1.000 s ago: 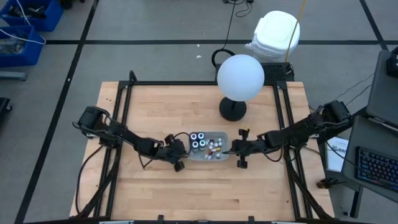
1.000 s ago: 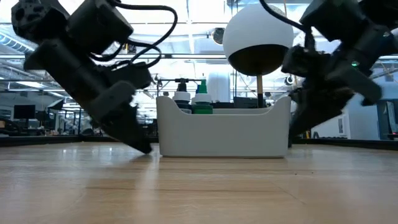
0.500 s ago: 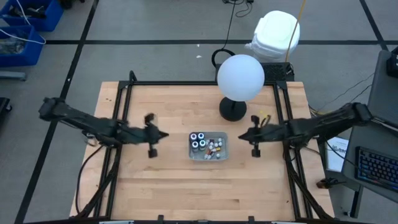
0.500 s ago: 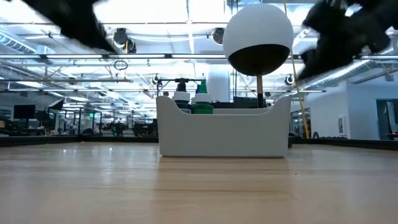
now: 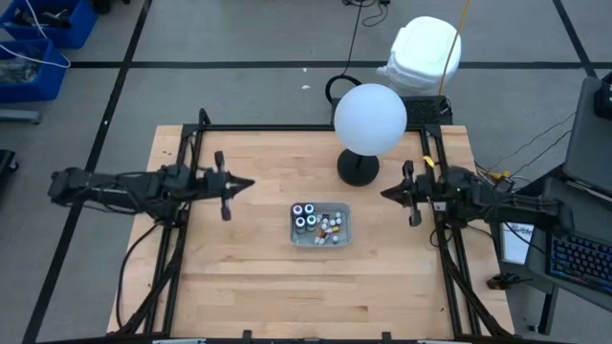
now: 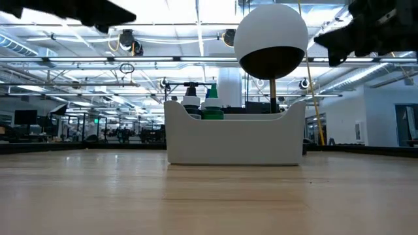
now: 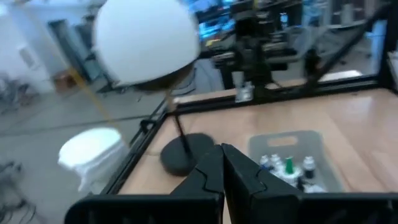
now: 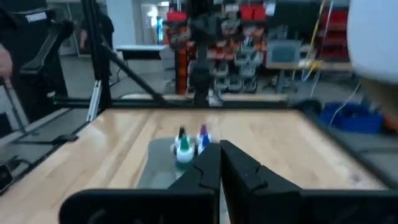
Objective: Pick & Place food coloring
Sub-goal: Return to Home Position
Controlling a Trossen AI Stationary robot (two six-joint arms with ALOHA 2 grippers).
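The food coloring (image 5: pixel 317 224) is a cluster of tiny bottles standing in a light grey shallow tray (image 5: pixel 342 238) at the table's middle: dark round ones with ringed tops on the left, whitish, red and yellow ones on the right. The low view shows green and white bottle tops (image 6: pixel 202 106) above the tray wall (image 6: pixel 235 140). My left gripper (image 5: pixel 251 183) hovers shut to the left of the tray, pointing at it. My right gripper (image 5: pixel 382 194) hovers shut to its right. Each wrist view shows its fingertips meeting, left (image 7: pixel 222 148) and right (image 8: pixel 219 145), with the bottles (image 7: pixel 287 167) (image 8: pixel 189 144) beyond.
A lamp with a white globe (image 5: pixel 370 118) and a black round base (image 5: pixel 357 170) stands on the table's far side, just behind the tray. Black frame rails (image 5: pixel 191 172) run along the left and right edges. Bare wood (image 5: pixel 316 287) lies in front of the tray.
Both grippers have risen from table height at the tray's two ends and drawn back, the left toward the table's left edge, the right toward the right edge. The tray and its bottles have stayed where they were.
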